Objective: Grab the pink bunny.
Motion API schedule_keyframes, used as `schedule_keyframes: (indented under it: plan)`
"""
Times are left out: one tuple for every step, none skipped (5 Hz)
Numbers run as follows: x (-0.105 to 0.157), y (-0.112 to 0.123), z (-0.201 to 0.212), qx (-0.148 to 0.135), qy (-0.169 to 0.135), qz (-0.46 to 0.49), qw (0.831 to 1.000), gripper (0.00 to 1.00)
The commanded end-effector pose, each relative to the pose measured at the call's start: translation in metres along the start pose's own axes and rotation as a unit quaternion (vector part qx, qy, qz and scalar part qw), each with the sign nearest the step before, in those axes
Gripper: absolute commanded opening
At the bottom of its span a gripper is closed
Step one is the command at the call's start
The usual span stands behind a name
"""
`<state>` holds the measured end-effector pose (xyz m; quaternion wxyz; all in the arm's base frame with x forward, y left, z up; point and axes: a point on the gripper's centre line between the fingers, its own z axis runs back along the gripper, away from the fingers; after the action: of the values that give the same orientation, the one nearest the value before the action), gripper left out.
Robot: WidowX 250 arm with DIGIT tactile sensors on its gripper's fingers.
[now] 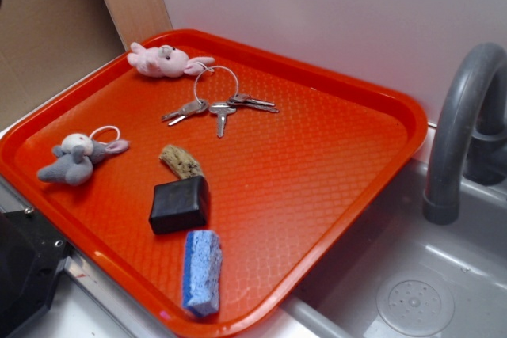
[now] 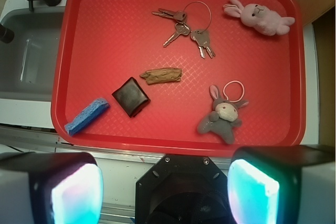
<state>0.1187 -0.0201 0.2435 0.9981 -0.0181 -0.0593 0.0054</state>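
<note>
A: Exterior view?
B: The small pale-pink plush bunny (image 1: 164,61) lies at the far corner of the red plastic tray (image 1: 333,164), beside the metal key ring (image 1: 219,103).
A: Wrist view?
B: Bunny (image 2: 260,17) upper right; the claw (image 2: 166,187) gapes wide, empty, well apart from it.

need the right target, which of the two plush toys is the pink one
The pink bunny at the tray's far corner, beside the keys. The other plush is grey with a white face.
</note>
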Motion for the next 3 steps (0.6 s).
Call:
schedule_keyframes:
  plan:
    - [0.000, 0.000, 0.000, 0.000, 0.000, 0.000, 1.000, 1.00]
    - [0.048, 0.002, 0.002, 0.021, -0.047, -0.062, 0.997, 1.00]
    - [0.096, 0.018, -0.002, 0.068, -0.074, -0.120, 0.988, 1.00]
